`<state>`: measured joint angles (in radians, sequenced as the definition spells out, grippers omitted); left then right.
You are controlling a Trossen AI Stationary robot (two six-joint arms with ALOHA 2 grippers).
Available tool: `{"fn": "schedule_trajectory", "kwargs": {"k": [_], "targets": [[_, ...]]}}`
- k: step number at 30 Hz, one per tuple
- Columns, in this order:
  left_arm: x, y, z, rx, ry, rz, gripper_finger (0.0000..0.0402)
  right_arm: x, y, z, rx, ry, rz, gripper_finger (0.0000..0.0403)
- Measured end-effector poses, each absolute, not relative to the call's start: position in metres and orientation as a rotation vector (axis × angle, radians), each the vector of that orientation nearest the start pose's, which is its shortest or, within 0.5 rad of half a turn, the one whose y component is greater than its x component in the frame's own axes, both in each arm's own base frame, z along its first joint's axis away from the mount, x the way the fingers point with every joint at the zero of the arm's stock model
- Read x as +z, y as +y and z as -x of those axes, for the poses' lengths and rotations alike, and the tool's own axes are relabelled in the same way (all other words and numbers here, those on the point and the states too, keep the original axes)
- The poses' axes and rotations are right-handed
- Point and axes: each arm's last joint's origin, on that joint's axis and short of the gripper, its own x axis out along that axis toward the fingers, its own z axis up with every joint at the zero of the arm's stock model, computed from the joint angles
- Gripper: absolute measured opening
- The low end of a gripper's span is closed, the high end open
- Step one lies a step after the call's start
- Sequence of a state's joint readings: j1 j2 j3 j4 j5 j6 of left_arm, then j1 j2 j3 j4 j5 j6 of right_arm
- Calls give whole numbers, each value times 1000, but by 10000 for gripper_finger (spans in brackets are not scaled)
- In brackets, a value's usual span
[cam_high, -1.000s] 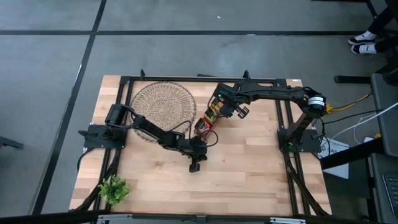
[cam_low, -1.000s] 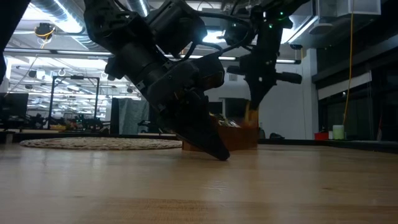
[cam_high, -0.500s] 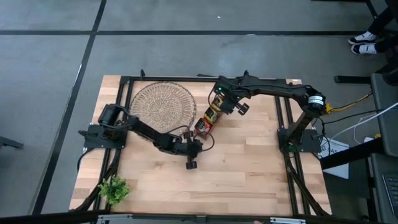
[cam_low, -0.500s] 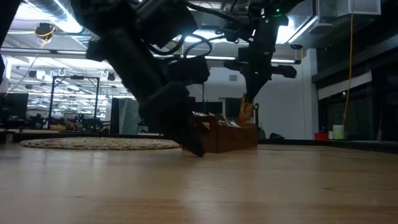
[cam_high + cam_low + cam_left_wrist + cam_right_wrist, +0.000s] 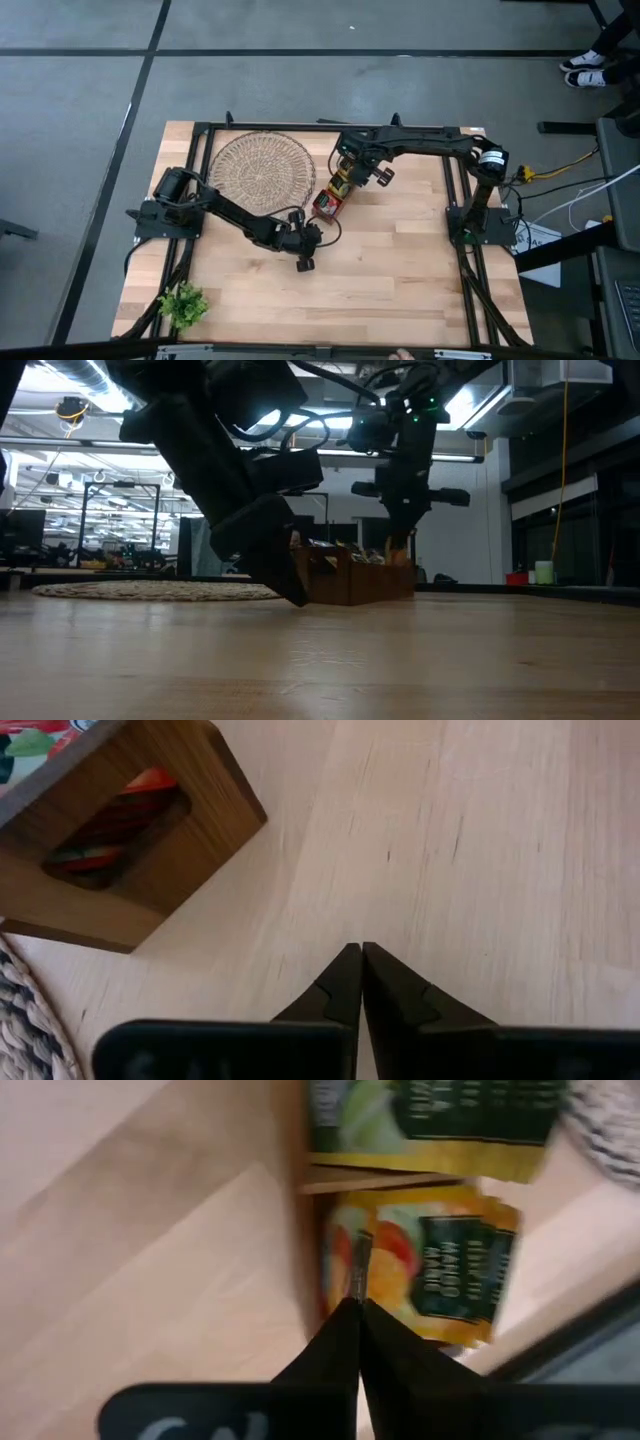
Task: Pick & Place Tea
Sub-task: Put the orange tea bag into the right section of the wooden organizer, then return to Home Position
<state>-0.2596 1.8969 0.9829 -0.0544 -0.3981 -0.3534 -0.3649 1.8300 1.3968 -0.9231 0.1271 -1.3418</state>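
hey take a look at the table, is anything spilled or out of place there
Nothing stands out. The tea sachets sit inside the wooden tray, none loose on the table. The right gripper pinches a sachet edge-on over the tray; the left gripper is shut and empty above bare wood.

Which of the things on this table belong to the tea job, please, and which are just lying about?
Job: tea sachets in the wooden tray; right gripper, shut on one tea sachet; left gripper, shut and empty, beside the tray.
Lying about: wicker dish; green plant.
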Motion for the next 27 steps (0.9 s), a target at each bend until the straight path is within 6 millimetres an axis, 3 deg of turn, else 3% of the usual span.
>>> {"fn": "schedule_trajectory", "kwargs": {"k": [7, 14, 21, 27], "targets": [[118, -80, -346, 284, 885, 15, 10, 220, -135, -342, 439, 1298, 996, 47], [118, -80, -345, 286, 897, 14, 7, 222, -137, -348, 352, 1262, 986, 120], [130, -79, -339, 302, 906, 9, 6, 222, -138, -348, 239, 1274, 852, 187], [143, -84, -331, 408, 863, -34, 5, 244, -134, -334, 145, 1212, 595, 195]]}}
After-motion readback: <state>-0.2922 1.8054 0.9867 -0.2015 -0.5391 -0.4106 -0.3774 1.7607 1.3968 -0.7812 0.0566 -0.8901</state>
